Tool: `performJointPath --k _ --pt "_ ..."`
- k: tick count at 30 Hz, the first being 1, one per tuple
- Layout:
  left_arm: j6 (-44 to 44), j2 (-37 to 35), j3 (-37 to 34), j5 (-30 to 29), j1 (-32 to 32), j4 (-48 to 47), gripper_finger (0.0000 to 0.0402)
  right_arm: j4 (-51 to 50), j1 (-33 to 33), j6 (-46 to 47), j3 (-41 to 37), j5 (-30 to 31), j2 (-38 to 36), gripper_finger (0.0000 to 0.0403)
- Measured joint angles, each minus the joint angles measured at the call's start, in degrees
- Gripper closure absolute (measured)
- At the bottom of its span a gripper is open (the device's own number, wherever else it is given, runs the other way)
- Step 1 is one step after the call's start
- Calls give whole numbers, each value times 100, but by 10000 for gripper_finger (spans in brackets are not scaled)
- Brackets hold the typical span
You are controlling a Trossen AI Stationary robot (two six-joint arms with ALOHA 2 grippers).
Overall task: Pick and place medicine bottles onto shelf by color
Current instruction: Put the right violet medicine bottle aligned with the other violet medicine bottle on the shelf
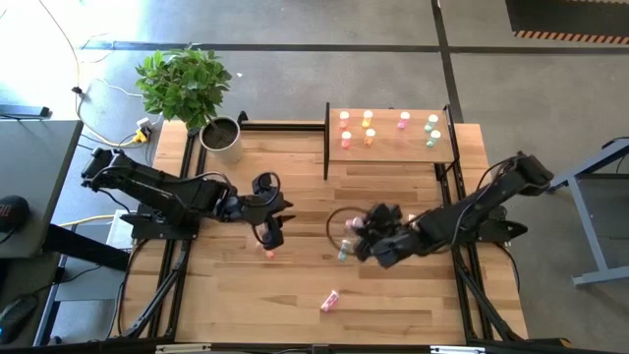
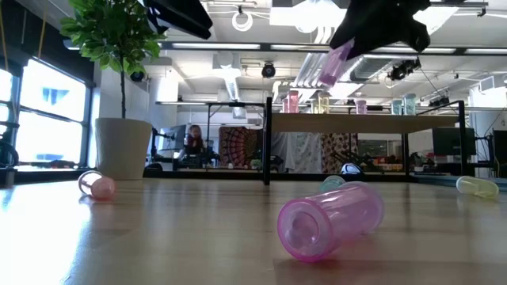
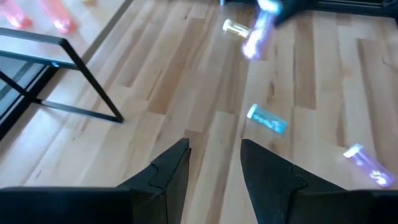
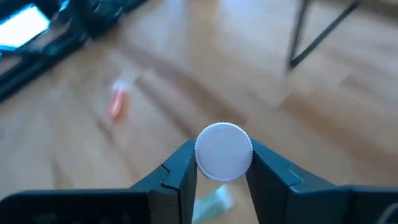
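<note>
While the left gripper (image 1: 267, 234) hangs over the middle-left of the table with its two fingers (image 3: 168, 174) a little apart and nothing between them, the right gripper (image 4: 222, 163) is clamped on a pink bottle (image 2: 336, 63), lifted clear of the wood. From the right wrist camera, the bottle's round white cap (image 4: 224, 151) sits squarely between the dark fingers. At table height the bottle hangs tilted under the gripper, above the table (image 1: 413, 285).

On the shelf (image 1: 393, 147), at the table's far edge with its open black leg frames (image 1: 326, 140), bottles already stand in groups: orange-red ones (image 1: 345, 130) at the left end, then yellow-orange (image 1: 369, 128), one pink (image 1: 403, 121), and pale green (image 1: 431, 130) at the far end.

Several bottles lie loose on the table. A pink one (image 1: 329, 300) lies on its side near the front edge, an orange one (image 1: 269, 252) lies just below the left gripper, and a pale green one (image 1: 342, 254) lies beneath the right gripper. A potted plant (image 1: 187, 88) stands at the table's far left corner.
</note>
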Motion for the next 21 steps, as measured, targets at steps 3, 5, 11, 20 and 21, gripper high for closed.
performJointPath --k 3,5,11,20,21 --pt "38 0 0 0 128 1 268 -444 -197 3 0 293 -431 297" --pt "167 0 0 2 217 1 268 -747 -371 2 0 427 -750 297" --pt "564 0 0 1 514 0 268 -1379 -1024 -404 0 539 -1680 297" --pt "837 0 0 -38 1118 1 268 -1481 -2318 -2155 137 645 -2608 297" --pt "891 0 0 -44 1189 1 268 -1524 -2487 -2339 202 629 -2654 297"
